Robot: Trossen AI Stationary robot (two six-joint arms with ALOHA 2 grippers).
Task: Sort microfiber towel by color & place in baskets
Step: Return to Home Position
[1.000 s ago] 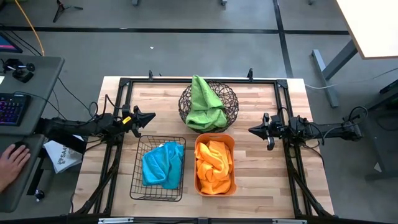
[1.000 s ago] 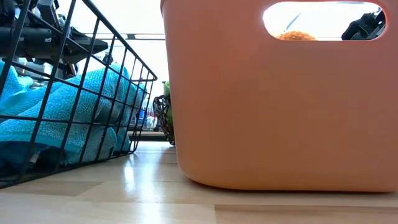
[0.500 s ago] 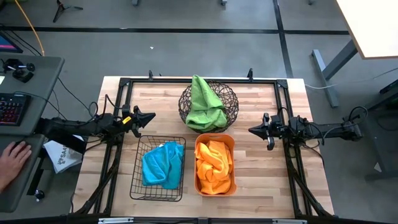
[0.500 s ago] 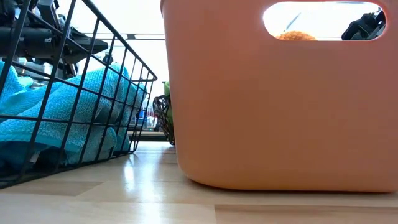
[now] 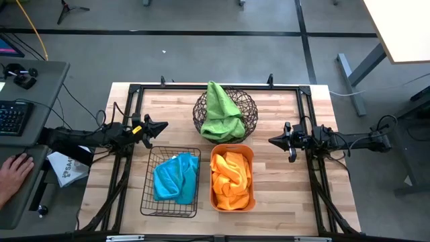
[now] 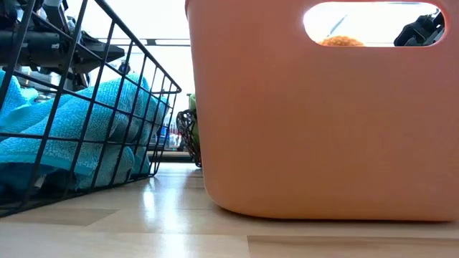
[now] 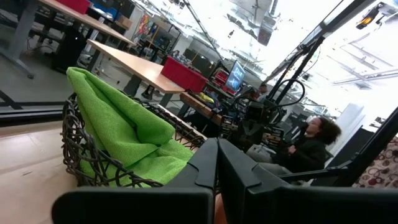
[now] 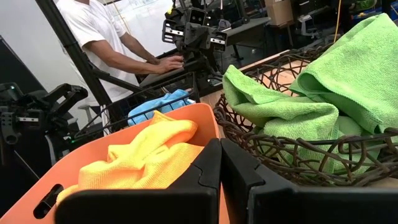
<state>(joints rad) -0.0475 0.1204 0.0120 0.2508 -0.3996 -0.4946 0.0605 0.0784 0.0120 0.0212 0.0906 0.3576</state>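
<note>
Three towel colours: green cloths (image 5: 222,114), sky-blue cloths (image 5: 176,178), orange cloths (image 5: 231,176), each colour in its own container.
Green cloths: heaped in the round woven-wire bowl (image 5: 250,107), between the two grippers' tips and slightly toward the table's far edge.
Sky-blue cloths: in the black wire-grid basket (image 5: 149,195), near the left gripper's tip.
Orange cloths: in the salmon-orange plastic tub (image 5: 213,185), just beside the wire basket, nearer the right gripper.
Left gripper (image 5: 162,126): fingers pressed together, empty, pointing at the bowl.
Right gripper (image 5: 271,141): fingers together, empty, facing the left one.
Table (image 5: 282,195): pale wood.
Person's hand (image 5: 12,171): behind the left arm, off the table.
</note>
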